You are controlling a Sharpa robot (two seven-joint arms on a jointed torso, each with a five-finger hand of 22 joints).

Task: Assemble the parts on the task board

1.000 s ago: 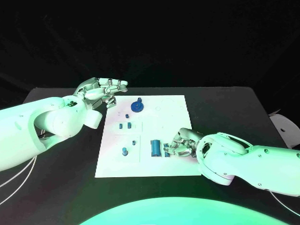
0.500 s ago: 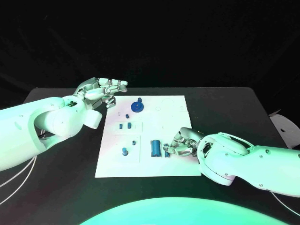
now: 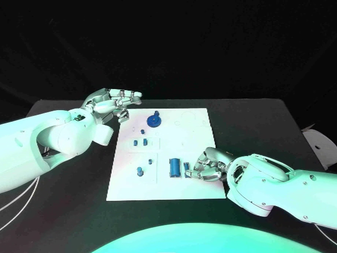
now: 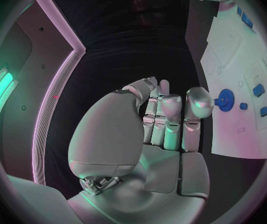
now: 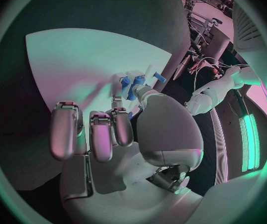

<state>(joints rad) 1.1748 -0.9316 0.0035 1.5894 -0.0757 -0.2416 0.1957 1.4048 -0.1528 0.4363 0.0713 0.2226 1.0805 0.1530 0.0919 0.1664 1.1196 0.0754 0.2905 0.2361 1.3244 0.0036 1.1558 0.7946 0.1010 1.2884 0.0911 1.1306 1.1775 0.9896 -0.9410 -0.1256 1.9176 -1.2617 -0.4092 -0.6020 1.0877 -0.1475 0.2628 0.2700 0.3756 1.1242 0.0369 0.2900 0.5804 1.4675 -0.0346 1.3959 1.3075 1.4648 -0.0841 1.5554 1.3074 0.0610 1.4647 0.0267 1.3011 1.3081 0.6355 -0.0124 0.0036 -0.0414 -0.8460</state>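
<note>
While right robot hand (image 3: 205,167) curls, blue part (image 3: 187,168) touching fingertips

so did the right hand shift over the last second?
Yes. The right hand has slid slightly toward the near edge of the task board, still beside the long blue part.

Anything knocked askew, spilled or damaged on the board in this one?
Nothing stands out. The white board lies flat and square on the table, the blue parts sit on it, and nothing has spilled onto the black table.
</note>
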